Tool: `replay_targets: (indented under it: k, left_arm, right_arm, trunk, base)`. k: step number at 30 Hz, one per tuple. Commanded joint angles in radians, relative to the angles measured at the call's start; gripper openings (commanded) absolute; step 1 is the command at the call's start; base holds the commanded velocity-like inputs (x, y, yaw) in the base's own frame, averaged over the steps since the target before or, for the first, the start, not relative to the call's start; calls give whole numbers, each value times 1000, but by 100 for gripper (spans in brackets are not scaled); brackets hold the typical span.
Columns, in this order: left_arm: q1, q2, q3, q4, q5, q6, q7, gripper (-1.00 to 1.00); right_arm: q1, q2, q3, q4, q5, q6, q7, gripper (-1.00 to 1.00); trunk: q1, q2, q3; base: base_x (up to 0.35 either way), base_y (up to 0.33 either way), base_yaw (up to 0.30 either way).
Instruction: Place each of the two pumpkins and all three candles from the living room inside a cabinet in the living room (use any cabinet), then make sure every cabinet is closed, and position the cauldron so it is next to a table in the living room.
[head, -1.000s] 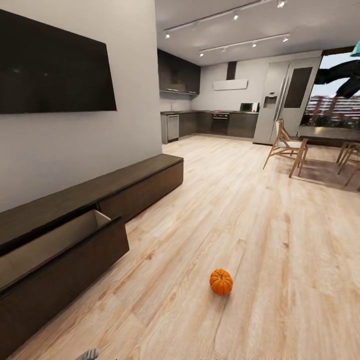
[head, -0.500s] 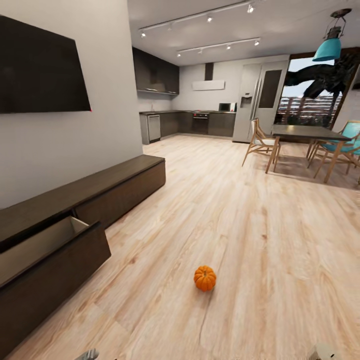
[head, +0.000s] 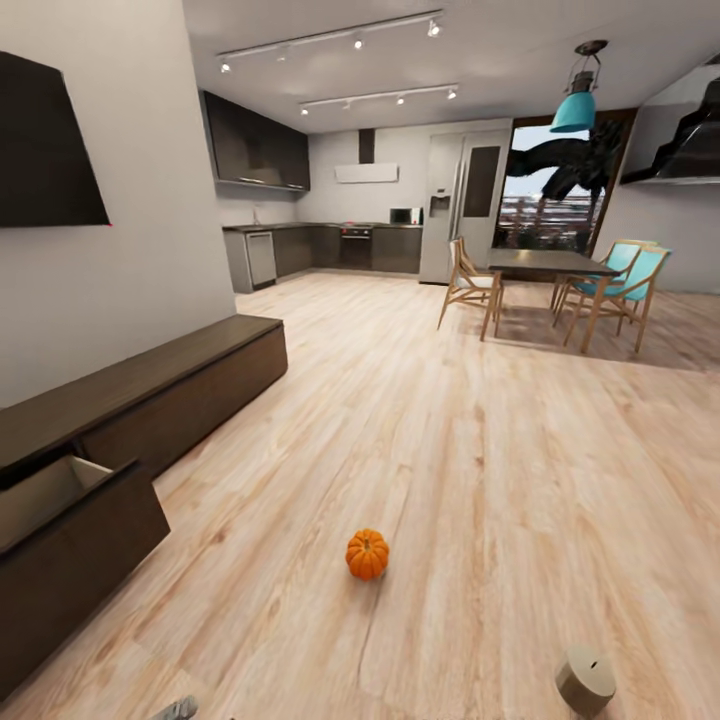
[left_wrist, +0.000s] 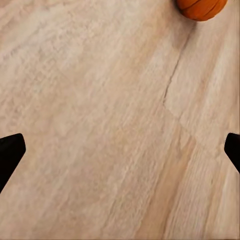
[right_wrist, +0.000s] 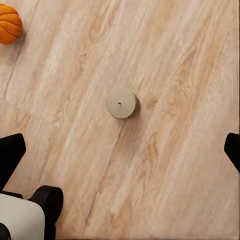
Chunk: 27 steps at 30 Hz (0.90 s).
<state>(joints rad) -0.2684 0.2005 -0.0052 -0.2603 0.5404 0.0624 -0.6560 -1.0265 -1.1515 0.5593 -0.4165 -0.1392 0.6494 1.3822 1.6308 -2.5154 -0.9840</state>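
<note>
One small orange pumpkin (head: 367, 554) sits on the wood floor ahead of me, and it also appears in the left wrist view (left_wrist: 201, 7) and the right wrist view (right_wrist: 9, 24). A short beige candle (head: 586, 680) stands on the floor to its right, seen from above in the right wrist view (right_wrist: 122, 104). The long dark brown cabinet (head: 170, 385) runs along the left wall, its near drawer (head: 60, 520) pulled open with a pale inside. My left gripper (left_wrist: 120, 155) and right gripper (right_wrist: 120, 155) hang open above bare floor, holding nothing.
A dark TV (head: 45, 150) hangs above the cabinet. A dining table with wooden legs (head: 545, 265) and chairs (head: 625, 285) stand far right, with the kitchen (head: 340, 245) beyond. Wide wood floor (head: 480, 450) lies between. Part of my base (right_wrist: 25, 215) shows in the right wrist view.
The head view has swung to the right, so the cabinet and pumpkin sit further left in it. The candle has come into view at the lower right. Nothing itself has moved.
</note>
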Motion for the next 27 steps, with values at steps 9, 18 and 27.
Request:
replay_targets:
  k: [9, 18, 27]
  left_arm:
    - [0, 1, 1, -1, 7, 7, -4, 100]
    - [0, 0, 0, -1, 7, -3, -2, 100]
    - [0, -1, 1, -1, 7, -6, -1, 100]
  right_arm:
    - [-3, -1, 8, 1, -10, 10, 0, 100]
    - [-3, 6, 14, 1, -6, -9, -67, 100]
    - [-3, 225, 19, 126, 81, -266, -226, 100]
  trunk:
    - [0, 0, 3]
    - [0, 0, 6]
    - [0, 0, 6]
  base:
    - [0, -25, -291]
    - [0, -229, -220]
    - [0, -322, -16]
